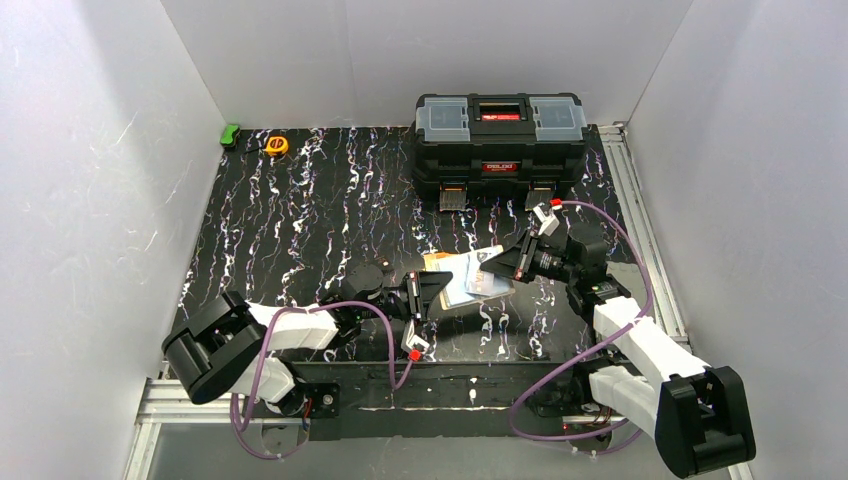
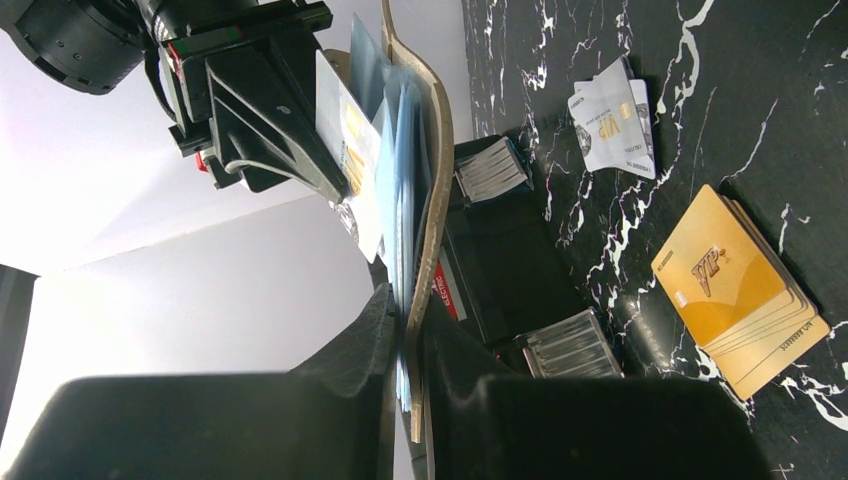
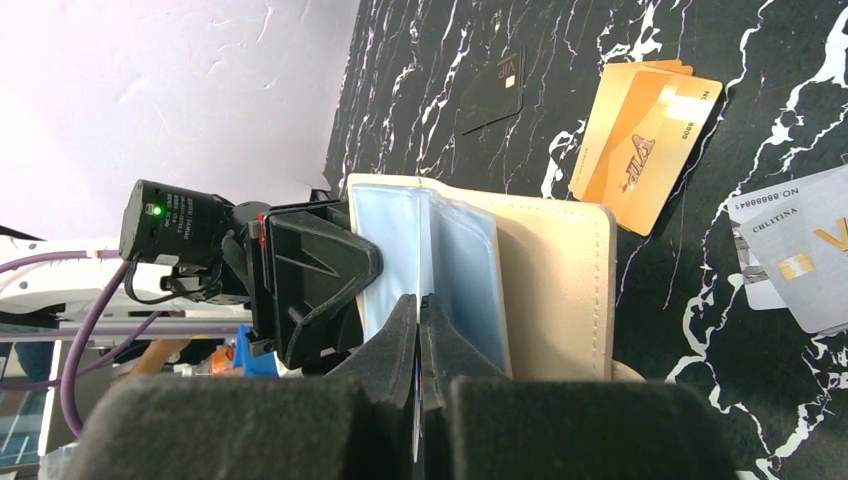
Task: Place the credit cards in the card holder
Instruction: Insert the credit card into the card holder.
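The card holder [image 3: 560, 280] is a cream booklet held open above the table, its pale blue sleeves [image 3: 400, 240] fanned out. My left gripper [image 2: 415, 340] is shut on its cream cover and blue leaves from one side. My right gripper [image 3: 418, 310] is shut on a thin pale credit card [image 2: 345, 150] with gold print, edge-on between the fingers and pressed against the blue sleeves. On the table lie a fanned stack of orange cards [image 3: 640, 140], a black card [image 3: 492, 90] and some silver-white cards [image 3: 800, 250]. In the top view both grippers meet at the holder [image 1: 465, 280].
A big black toolbox [image 1: 500, 145] stands at the back of the marbled black table [image 1: 300, 220]. A yellow tape measure [image 1: 276, 145] and a small green object [image 1: 230, 134] lie at the back left corner. White walls close in three sides.
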